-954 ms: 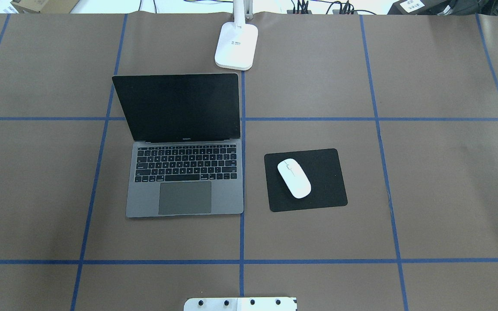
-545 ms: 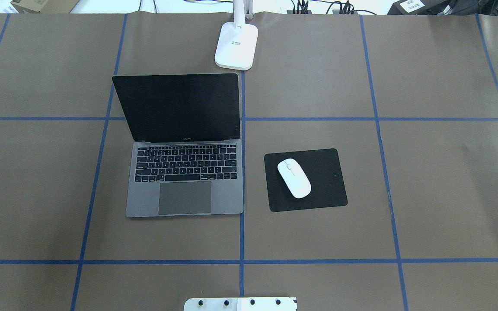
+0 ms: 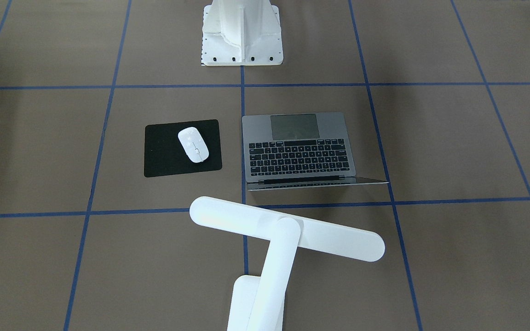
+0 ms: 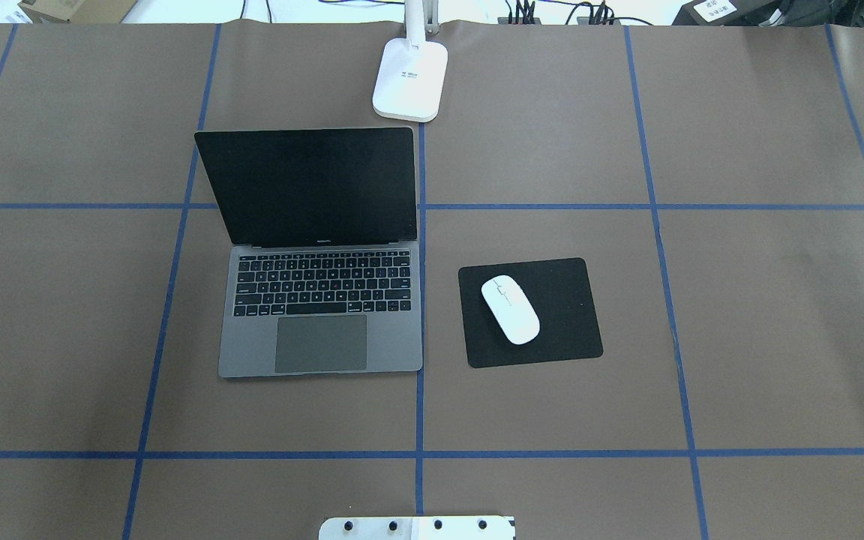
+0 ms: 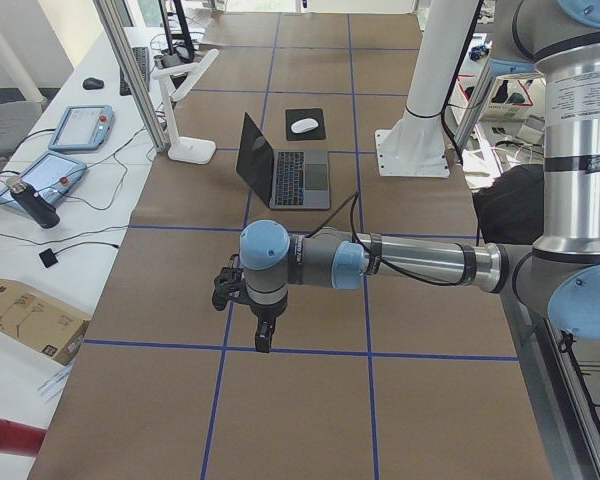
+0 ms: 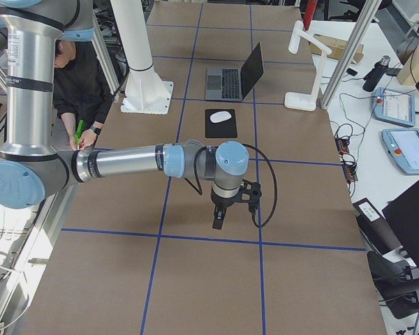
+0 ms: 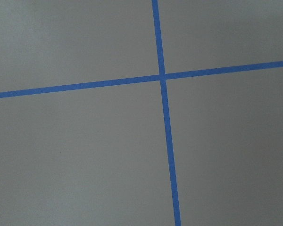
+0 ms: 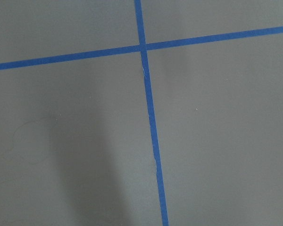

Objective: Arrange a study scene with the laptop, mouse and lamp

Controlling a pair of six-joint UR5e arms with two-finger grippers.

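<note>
Three task things stand grouped in the middle of the overhead view. The laptop (image 4: 319, 300) sits left of centre, lid raised, its dark screen and trackpad facing the pedestal (image 4: 417, 527) at the bottom edge, so it looks ready for use. Just to its right the mouse (image 4: 510, 310) lies at a slant on the black mat (image 4: 559, 330), apart from the laptop. The lamp (image 4: 410, 79) has its base at top centre, just beyond the screen's upper right corner. In the front-facing view its bar head reaches across above the bench (image 4: 777, 337) near the laptop's hinge edge, likely so light would fall on the keys.

Both arms are well apart from all this. The left end effector (image 5: 263, 338) hangs over bare bench in the lower middle of the left side view, and the right end effector (image 6: 218, 220) does likewise in the right side view. Each wrist view shows only a crossing of blue tape (image 7: 162, 75). Whether either end effector's fingers are apart or together I cannot tell. By my judgement the layout looks finished.
</note>
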